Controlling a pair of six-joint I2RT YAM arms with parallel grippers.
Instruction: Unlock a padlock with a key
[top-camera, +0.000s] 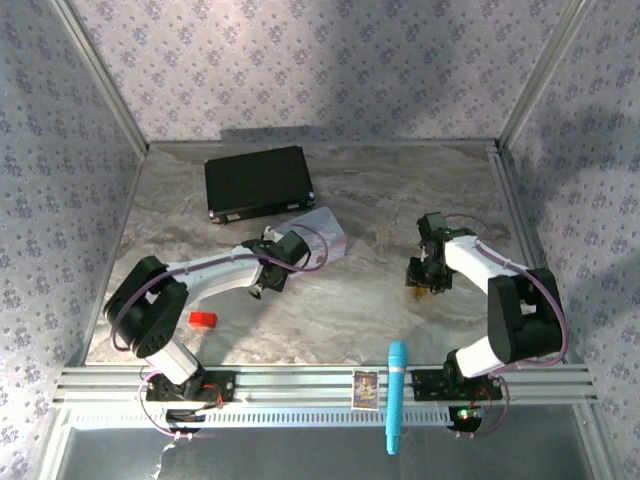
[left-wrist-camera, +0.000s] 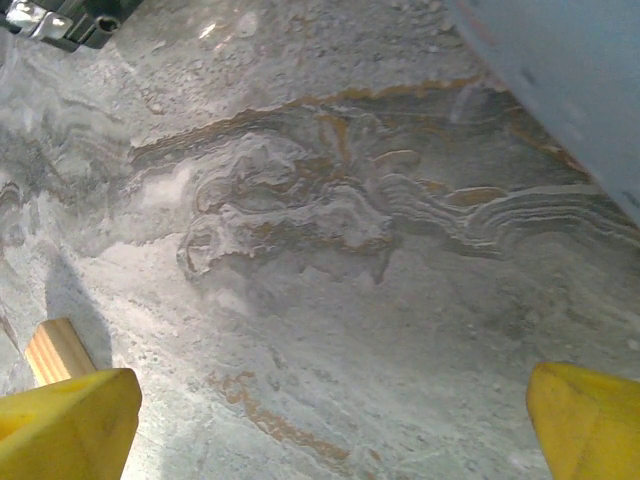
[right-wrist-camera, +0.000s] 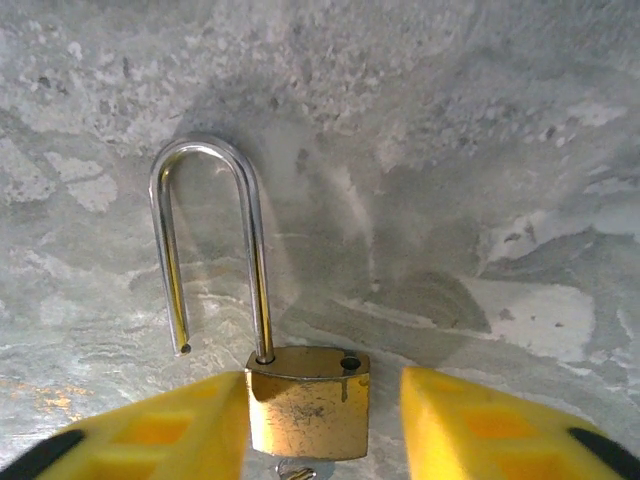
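The brass padlock lies flat on the marble table between the yellow fingers of my right gripper. Its silvery shackle is sprung: one leg sits in the body, and the free end hangs clear to the left of the empty hole. The left finger touches the body, while the right finger stands apart with a gap. A sliver of the silvery key shows under the body at the frame's bottom edge. My left gripper hovers open over bare marble, holding nothing.
A black case lies at the back left, with a pale tin beside the left wrist. A red block sits near the left arm's base. A blue cylinder and a small card rest on the front rail.
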